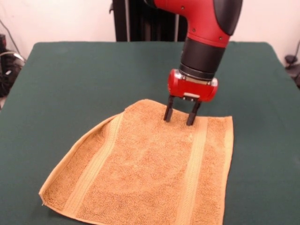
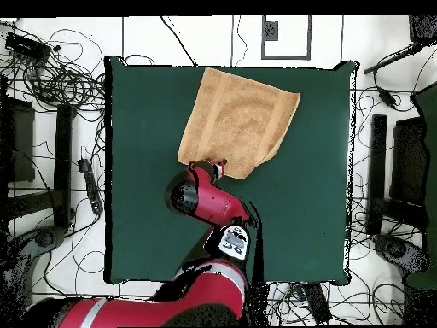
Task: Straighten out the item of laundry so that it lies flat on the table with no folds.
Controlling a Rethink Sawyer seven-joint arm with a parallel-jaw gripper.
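Observation:
The golden-orange towel (image 1: 150, 168) (image 2: 239, 120), the item of laundry, lies spread on the dark green table (image 1: 70, 84) (image 2: 316, 196), with two ribbed bands running across it. Its left side in the front view is folded under along a slanted edge. My gripper (image 1: 181, 115) hangs over the towel's far edge, open, both black fingers (image 1: 168, 112) pointing down and touching or nearly touching the cloth, with nothing between them. In the overhead view the red arm hides the gripper (image 2: 213, 167) at the towel's lower edge.
Cables and stands (image 2: 51, 77) surround the table on the floor. Green cloth lies bare to the left, right and behind the towel in the front view. The towel's near edge reaches the table's front edge.

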